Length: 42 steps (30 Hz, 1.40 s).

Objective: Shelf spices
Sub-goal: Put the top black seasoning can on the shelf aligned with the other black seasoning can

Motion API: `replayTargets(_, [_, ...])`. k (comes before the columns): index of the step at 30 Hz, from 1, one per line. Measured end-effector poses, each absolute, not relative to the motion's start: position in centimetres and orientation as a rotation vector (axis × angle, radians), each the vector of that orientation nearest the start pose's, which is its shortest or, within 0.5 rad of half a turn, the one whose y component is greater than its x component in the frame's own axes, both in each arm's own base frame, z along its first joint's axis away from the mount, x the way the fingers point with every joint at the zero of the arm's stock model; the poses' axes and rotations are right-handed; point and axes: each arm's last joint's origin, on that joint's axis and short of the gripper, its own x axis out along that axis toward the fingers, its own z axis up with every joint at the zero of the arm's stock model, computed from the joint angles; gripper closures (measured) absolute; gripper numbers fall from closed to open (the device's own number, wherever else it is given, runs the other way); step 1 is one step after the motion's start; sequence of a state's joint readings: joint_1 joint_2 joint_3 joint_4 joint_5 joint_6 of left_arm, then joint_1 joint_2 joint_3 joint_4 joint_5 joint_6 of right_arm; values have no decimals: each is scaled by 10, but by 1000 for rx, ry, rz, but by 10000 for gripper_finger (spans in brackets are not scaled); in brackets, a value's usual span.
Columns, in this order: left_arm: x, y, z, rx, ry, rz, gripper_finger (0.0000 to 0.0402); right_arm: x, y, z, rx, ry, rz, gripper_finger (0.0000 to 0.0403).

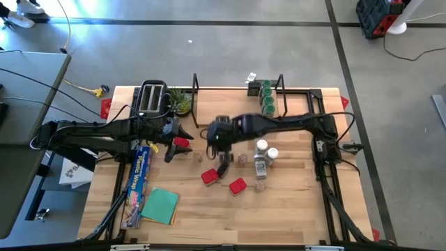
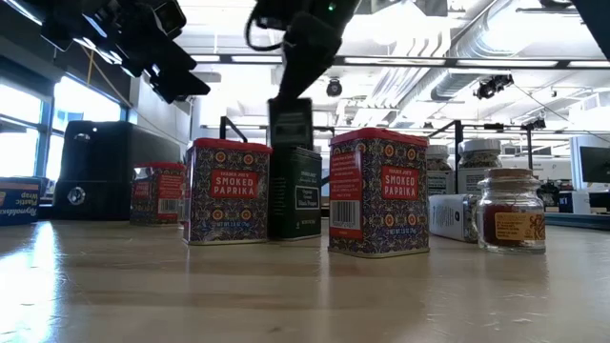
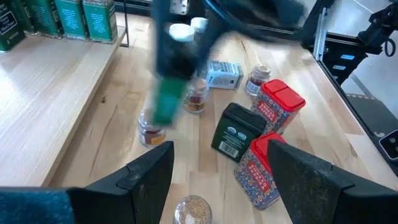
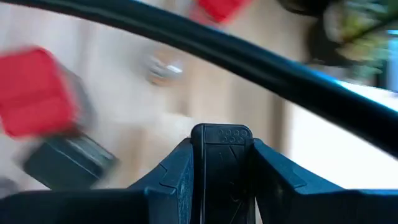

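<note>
- We see the right gripper [image 1: 224,166] lifted above the table, just in front of the low shelf [image 1: 230,104] of light wooden board and thin black wire frame. Its fingers [image 4: 166,177] are pressed against both sides of a dark green boxy tin [image 2: 291,124], which hangs clear of the tabletop in the low view.
- We see the left gripper [image 3: 214,180] hovering off the shelf's left front corner, its fingers [image 3: 146,177] spread wide and holding nothing.
- On the shelf board, toward its right end, a row of green-lidded jars [image 1: 267,97] stands upright, one behind another; a dark tin [image 1: 254,88] stands beside the rearmost one.
- In front of the shelf, on the light wooden table [image 1: 279,209], two red boxy tins labelled smoked paprika [image 1: 237,186] [image 1: 209,177] stand near each other, and another dark green tin [image 3: 238,129] stands touching or just beside them.
- A third red tin [image 1: 182,143] sits near the shelf's left front corner.
- To the right of the paprika tins, two white-lidded clear jars [image 1: 267,150] stand upright, and a white boxy container [image 3: 224,74] lies on its side by them.
- Small cork-topped glass jars [image 2: 510,211] hold reddish-brown powder.
- A clear jar [image 3: 191,210] below the left gripper holds pale grains.
</note>
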State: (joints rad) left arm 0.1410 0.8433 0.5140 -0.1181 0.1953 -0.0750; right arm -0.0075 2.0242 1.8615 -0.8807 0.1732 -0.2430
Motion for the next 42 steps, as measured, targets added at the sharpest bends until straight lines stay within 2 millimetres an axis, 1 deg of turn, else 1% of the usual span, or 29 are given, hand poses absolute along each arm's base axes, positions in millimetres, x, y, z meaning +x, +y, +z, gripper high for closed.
replayTargets(3, [181,20,236,-150,453,-36,147,429,-35,296,-351,1100,-72,289])
replayTargets(5, [181,20,235,-152,461,-36,147,420,-58,302,-351,1129,-78,289])
replayTargets(7, [180,20,234,-153,469,-36,147,410,-83,304,-319,1143,-95,289])
replayTargets(10, [180,20,234,-154,478,-35,147,395,-117,296,-255,1193,-139,289])
replayTargets(13, [180,20,234,-154,479,-35,147,381,-146,283,-222,1254,-160,289])
replayTargets(16, [180,20,234,-153,478,-35,147,369,-169,267,-197,1292,-164,289])
replayTargets(19, [180,20,234,-153,478,-34,147,358,-185,256,-166,1319,-179,289])
replayTargets(23, [180,20,234,-151,477,-24,147,350,-199,251,-136,1330,-202,289])
replayTargets(26, [180,21,234,-148,477,-12,147,348,-204,252,-130,1322,-219,271])
replayTargets(29, [180,21,234,-147,477,-11,147,347,-206,252,-126,1324,-224,250])
replayTargets(31, [180,21,234,-147,477,-11,147,346,-207,252,-140,1334,-241,244])
replayTargets(42, [180,21,234,-148,476,-10,147,343,-210,252,-252,1419,-350,237])
